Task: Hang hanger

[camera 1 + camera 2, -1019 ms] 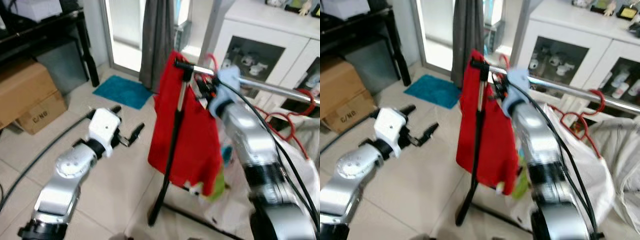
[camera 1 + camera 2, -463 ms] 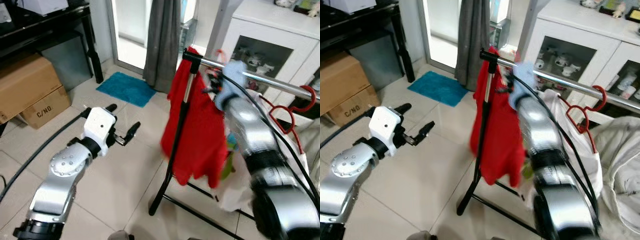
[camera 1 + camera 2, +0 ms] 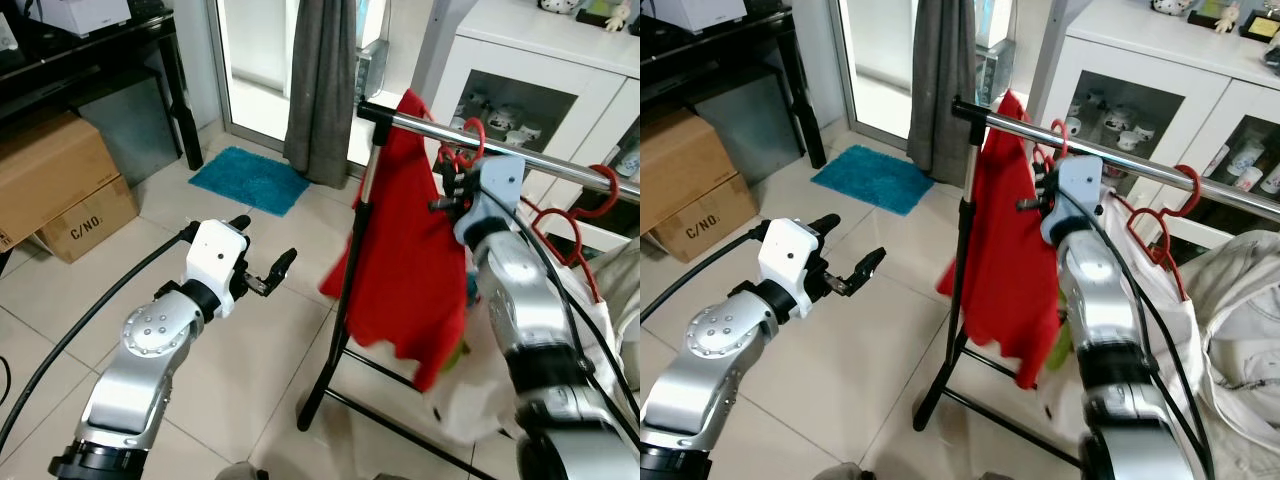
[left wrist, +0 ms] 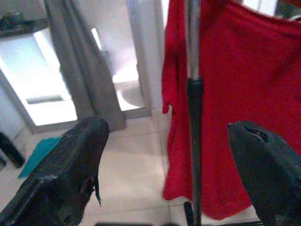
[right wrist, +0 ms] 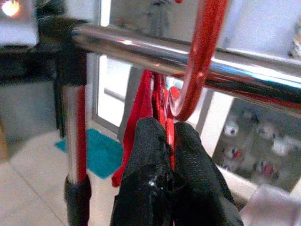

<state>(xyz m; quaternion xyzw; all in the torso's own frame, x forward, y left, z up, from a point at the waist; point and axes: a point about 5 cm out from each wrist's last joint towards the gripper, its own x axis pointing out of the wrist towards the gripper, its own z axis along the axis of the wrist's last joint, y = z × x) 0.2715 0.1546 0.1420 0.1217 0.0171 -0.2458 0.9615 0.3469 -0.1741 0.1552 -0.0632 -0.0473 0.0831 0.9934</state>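
Red plastic curves over the chrome rail (image 3: 520, 150) in the upper right of the left eye view: the hanger (image 3: 468, 140) has its hook already round the bar, with a red shirt (image 3: 410, 270) draped below it toward the centre of the frame. The right gripper (image 3: 447, 185) sits just under the hook, right of centre, while the left gripper (image 3: 262, 262) hovers at centre left, well apart from the rack.

From the right eye view the same scene repeats, a second red hanger (image 3: 1165, 215) with a white garment on it dangling further along the rail at right.

Through the left wrist view, two black fingers (image 4: 70, 174) stand wide apart with nothing between them, facing the rack's upright pole (image 4: 194, 108) and the shirt.

Up close in the right wrist view, the fingertips (image 5: 150, 155) are pinched together on the hanger's thin red neck, directly beneath where the hook laps over the bar.

My reading is that the hanger is still held at the rail (the hook looks seated, though its far side is hidden). Next comes bringing the hanger down off the rail, still held, with the shirt on it.
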